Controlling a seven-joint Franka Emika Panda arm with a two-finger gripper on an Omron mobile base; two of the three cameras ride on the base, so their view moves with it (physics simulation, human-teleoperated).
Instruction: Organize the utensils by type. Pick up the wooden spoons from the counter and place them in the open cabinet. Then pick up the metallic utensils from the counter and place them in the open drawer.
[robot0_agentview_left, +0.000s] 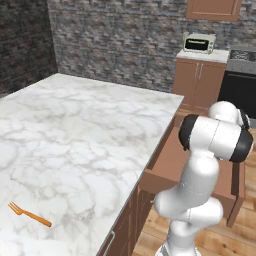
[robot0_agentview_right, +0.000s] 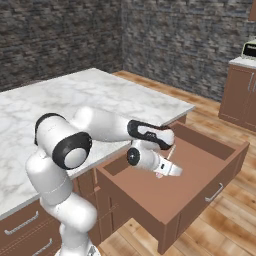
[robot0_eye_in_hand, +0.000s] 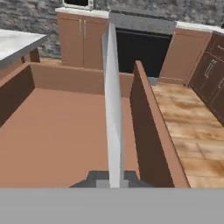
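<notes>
My gripper (robot0_agentview_right: 175, 170) hangs over the open drawer (robot0_agentview_right: 165, 197), shut on a slim, pale silvery spoon (robot0_eye_in_hand: 113, 109). In the hand view the spoon rises edge-on from between the fingertips, above the drawer's flat bottom (robot0_eye_in_hand: 65, 140) and near its right wall. An orange-brown fork (robot0_agentview_left: 30, 215) with tines lies on the marble counter (robot0_agentview_left: 90, 130) close to its near edge, far from the gripper. In the left base view the drawer (robot0_agentview_left: 170, 162) stands pulled out behind my arm. The wooden spoons are out of view.
A toaster oven (robot0_agentview_left: 199, 43) stands on a far cupboard beside a black stove (robot0_agentview_left: 240, 87). A brown wall cabinet (robot0_agentview_left: 212, 9) hangs above them. Wooden floor (robot0_eye_in_hand: 192, 131) lies to the drawer's right, with dark cupboards (robot0_eye_in_hand: 212, 74) beyond it.
</notes>
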